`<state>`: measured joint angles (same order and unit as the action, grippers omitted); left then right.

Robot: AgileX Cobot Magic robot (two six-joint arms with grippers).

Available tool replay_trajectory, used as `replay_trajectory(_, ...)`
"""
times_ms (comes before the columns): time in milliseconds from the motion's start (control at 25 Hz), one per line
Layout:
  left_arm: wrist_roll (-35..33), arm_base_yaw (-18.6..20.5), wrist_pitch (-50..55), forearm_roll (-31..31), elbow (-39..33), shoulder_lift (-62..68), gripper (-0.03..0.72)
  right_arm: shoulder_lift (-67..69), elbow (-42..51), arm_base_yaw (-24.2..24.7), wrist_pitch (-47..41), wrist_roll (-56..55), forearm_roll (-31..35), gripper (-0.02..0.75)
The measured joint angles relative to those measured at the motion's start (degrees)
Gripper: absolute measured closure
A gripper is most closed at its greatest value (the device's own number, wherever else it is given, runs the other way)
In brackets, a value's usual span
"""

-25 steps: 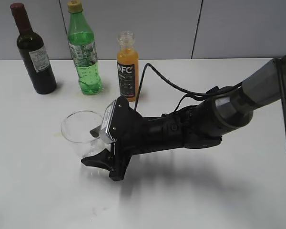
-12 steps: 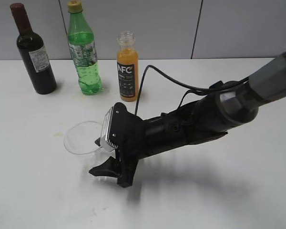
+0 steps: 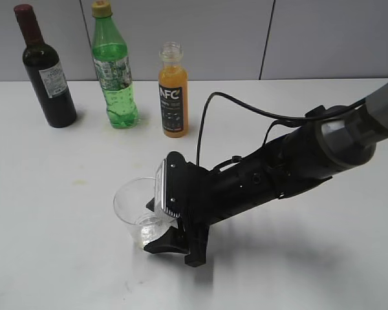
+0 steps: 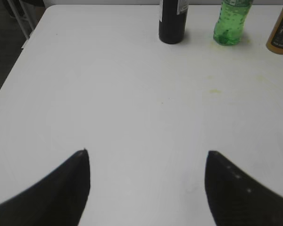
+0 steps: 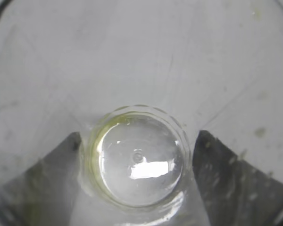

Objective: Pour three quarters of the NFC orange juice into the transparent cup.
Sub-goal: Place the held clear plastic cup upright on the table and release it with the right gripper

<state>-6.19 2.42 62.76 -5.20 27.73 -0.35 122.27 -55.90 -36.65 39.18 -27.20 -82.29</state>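
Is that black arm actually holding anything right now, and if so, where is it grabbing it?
Yes. The right end effector holds the transparent cup by its lower wall near the base, one finger on each side. The left end effector holds nothing.

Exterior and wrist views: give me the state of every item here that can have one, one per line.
NFC orange juice: upright, uncapped, nearly full.
Transparent cup: upright, empty, held between the jaws.
Right gripper: closed on the cup's sides.
Left gripper: open, empty.
Green bottle: upright, capped.
Wine bottle: upright, sealed.
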Motion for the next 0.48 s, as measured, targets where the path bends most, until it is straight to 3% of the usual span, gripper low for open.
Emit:
replay_trajectory(240, 0.00, 0.00, 0.00, 0.00, 0.00, 0.00, 0.104, -0.05, 0.00, 0.00, -3.27, 0.32, 6.15, 0.201)
replay_trajectory(360, 0.00, 0.00, 0.00, 0.00, 0.00, 0.00, 0.104, -0.68, 0.11, 0.00, -6.81, 0.37, 8.92, 0.110)
replay_trajectory(480, 0.00, 0.00, 0.00, 0.00, 0.00, 0.00, 0.104, -2.19, 0.23, 0.02, -10.34, 0.37, 8.79, 0.090)
